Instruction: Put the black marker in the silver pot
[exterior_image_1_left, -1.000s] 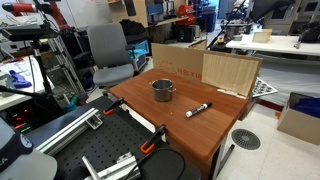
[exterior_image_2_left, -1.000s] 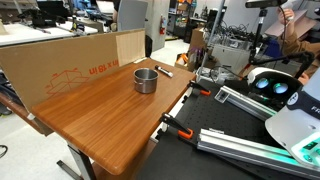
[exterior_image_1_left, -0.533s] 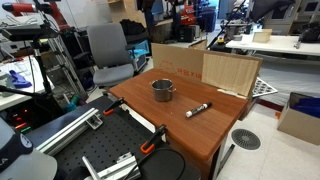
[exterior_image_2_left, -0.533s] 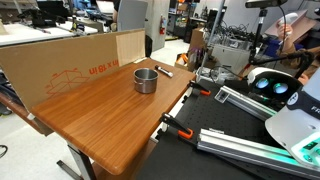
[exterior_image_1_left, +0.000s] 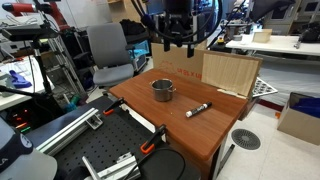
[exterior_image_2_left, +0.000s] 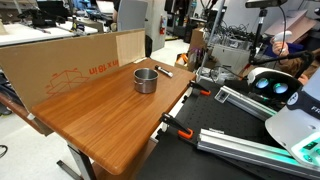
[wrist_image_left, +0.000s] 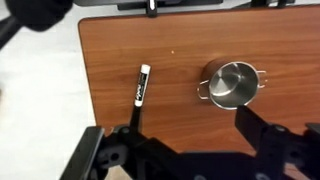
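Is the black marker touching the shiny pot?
Apart. The wrist view shows the black marker and the silver pot with a strip of bare wooden table between them.

The tool (exterior_image_1_left: 178, 42) is black and blocky with two dark fingers (wrist_image_left: 272, 146).

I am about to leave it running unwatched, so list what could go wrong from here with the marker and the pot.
1. The black marker lies flat and slim on the table. The open pincer, high above, could nudge it on the way down and roll it towards the nearby edge.
2. The silver pot is small, so a marker released flat may bridge its rim.
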